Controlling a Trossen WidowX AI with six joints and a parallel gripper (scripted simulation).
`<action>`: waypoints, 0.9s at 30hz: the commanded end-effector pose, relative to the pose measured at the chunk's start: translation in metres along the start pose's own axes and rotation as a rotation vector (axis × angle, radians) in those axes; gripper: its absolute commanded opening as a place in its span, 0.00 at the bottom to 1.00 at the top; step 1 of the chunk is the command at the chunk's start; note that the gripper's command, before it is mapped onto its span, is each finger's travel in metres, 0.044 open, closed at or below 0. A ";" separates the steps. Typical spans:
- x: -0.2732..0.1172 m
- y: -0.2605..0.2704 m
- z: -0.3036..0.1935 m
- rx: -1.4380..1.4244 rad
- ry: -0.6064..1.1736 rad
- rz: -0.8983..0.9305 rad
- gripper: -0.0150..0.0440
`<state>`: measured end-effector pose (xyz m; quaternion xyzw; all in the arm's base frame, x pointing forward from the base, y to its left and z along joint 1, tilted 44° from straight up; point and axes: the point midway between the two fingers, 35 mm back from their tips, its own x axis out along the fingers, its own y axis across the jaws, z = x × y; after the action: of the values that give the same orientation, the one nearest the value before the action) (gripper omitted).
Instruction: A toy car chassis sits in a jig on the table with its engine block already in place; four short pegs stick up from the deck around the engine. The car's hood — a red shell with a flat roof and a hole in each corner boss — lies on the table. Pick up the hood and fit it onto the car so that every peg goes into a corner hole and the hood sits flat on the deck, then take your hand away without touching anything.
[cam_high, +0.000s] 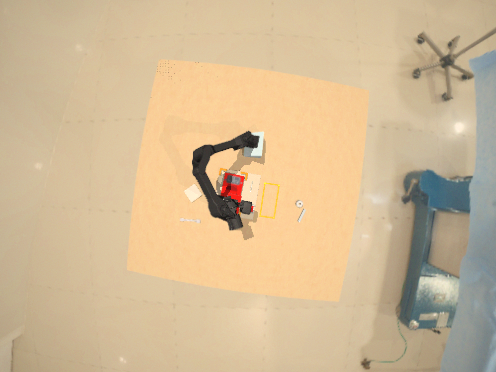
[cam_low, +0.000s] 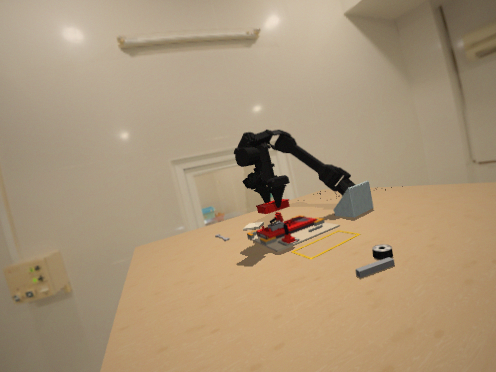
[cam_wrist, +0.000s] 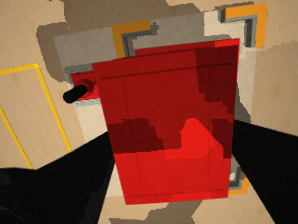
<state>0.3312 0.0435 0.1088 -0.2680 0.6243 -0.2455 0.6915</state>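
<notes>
The red hood (cam_low: 273, 206) (cam_wrist: 165, 90) is held roof up between the two fingers of my gripper (cam_low: 273, 201) (cam_wrist: 168, 130), which is shut on its sides. It hangs in the air above the engine end of the red car chassis (cam_high: 231, 188) (cam_low: 301, 223), with a gap below it in the exterior view. The grey and black engine block (cam_low: 275, 225) shows under the hood. In the wrist view the hood hides the engine and most of the chassis. I cannot make out the pegs or the corner holes. In the top view the arm covers the hood.
The jig's pale board (cam_low: 327, 232) (cam_wrist: 75, 47) has orange corner brackets (cam_wrist: 261, 30). A red clamp (cam_low: 288, 239) with a black handle (cam_wrist: 76, 93) stands beside the chassis. A yellow outline (cam_high: 277, 201) (cam_low: 335, 246), wheel (cam_low: 382, 254), grey bar (cam_high: 301, 215) (cam_low: 375, 268), white square (cam_high: 193, 193) and wrench (cam_high: 190, 220) lie around.
</notes>
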 end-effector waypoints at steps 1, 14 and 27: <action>0.000 -0.017 -0.006 0.008 -0.008 -0.008 0.25; 0.028 -0.023 -0.007 0.013 -0.008 -0.010 0.25; 0.051 -0.028 -0.008 0.013 -0.008 -0.012 0.25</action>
<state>0.3279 -0.0116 0.0887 -0.2649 0.6214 -0.2527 0.6927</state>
